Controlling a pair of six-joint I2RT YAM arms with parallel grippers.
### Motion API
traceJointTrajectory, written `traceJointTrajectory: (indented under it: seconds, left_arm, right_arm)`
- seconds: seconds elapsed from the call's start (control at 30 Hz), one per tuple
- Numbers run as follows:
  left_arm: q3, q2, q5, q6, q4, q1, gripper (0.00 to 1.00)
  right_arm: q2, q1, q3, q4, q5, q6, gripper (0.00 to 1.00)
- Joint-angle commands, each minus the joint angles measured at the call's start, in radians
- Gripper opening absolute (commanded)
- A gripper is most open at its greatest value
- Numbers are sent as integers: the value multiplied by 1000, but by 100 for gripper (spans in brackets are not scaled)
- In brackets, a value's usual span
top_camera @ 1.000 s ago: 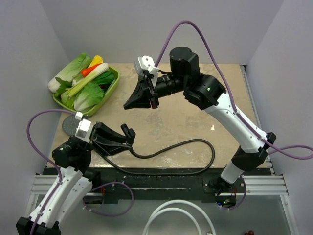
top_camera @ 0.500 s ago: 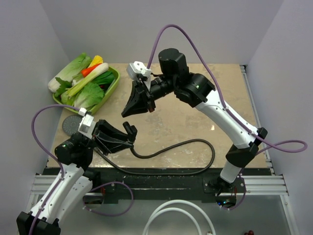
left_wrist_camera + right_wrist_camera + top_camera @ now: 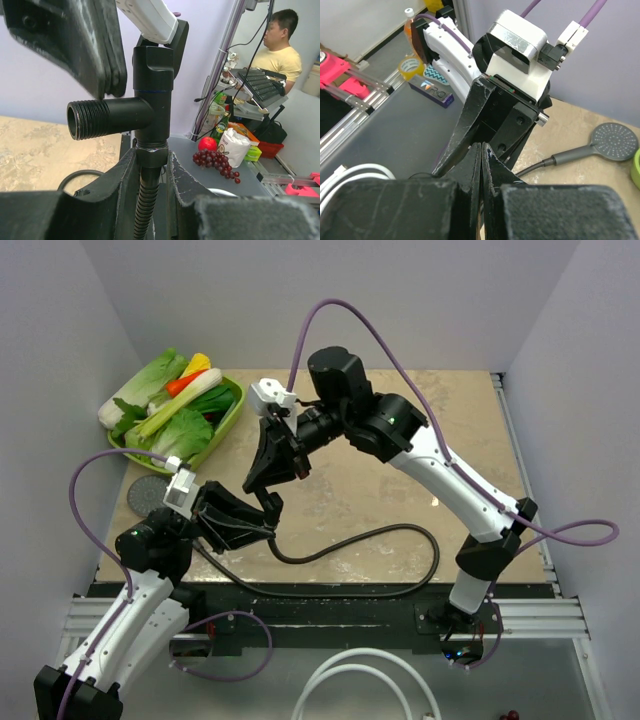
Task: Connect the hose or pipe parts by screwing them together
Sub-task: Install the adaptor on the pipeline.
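A black T-shaped fitting (image 3: 152,100) stands upright on the end nut of the dark ribbed hose (image 3: 145,200). My left gripper (image 3: 152,160) is shut on that nut, holding it above the table's left front (image 3: 258,520). The fitting's threaded side port points left and is bare. The hose (image 3: 400,540) loops over the table to the right. My right gripper (image 3: 262,478) is shut with nothing in it, its tips just above the fitting (image 3: 268,505); in its own view the right gripper (image 3: 481,150) points at the left gripper. The grey shower head (image 3: 615,141) lies flat at the left edge (image 3: 143,492).
A green tray (image 3: 228,425) of vegetables sits at the back left. A thick white looped tube (image 3: 350,685) lies below the table's front rail. Purple cables arc over both arms. Walls close in left, right and behind.
The right arm has swung left and down, bringing its shut gripper close above the fitting. The left gripper has barely moved, still holding the hose nut.
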Motion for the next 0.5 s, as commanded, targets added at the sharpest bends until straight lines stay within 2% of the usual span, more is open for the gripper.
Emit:
traceJointTrajectory:
  seconds: [0.0,0.23,0.47]
  left_arm:
    - [43,1,-48,-4,54,-7,0]
    - [55,-4,-46,-18,65,-10,0]
    - [66,-13,-52,-23,67,-10,0]
  right_arm:
    - [50,12,79,-98,-27,-58,0]
    - [69,12,96,-126,-17,-75,0]
    - [86,9,141,-238,26,-143,0]
